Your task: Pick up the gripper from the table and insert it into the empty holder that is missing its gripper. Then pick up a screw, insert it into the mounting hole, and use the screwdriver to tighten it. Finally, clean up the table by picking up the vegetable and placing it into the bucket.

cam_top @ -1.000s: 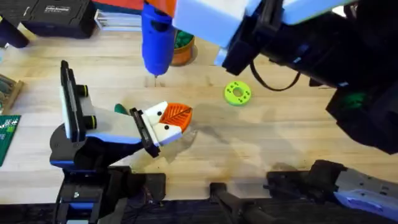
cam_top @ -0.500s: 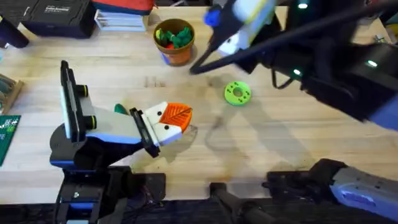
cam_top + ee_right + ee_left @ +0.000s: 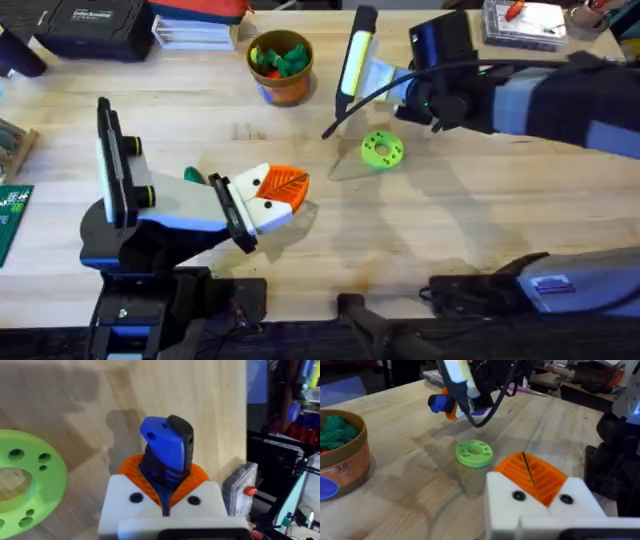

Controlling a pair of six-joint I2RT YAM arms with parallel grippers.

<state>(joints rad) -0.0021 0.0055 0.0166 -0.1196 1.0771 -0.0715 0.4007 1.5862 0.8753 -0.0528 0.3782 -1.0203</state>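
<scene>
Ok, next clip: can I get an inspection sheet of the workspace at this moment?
Surface: wooden table, no spills seen.
Job's things: screwdriver held off the table; vegetable on the table beside the left arm; bucket upright with toy vegetables inside.
Clutter: lime-green disc lying flat; circuit board at the left edge.
Grippers: left gripper shut, low over the table; right gripper shut on the screwdriver.
Cables: black cable hanging from the right wrist near the disc.
Surroundings: black case at the back.
</scene>
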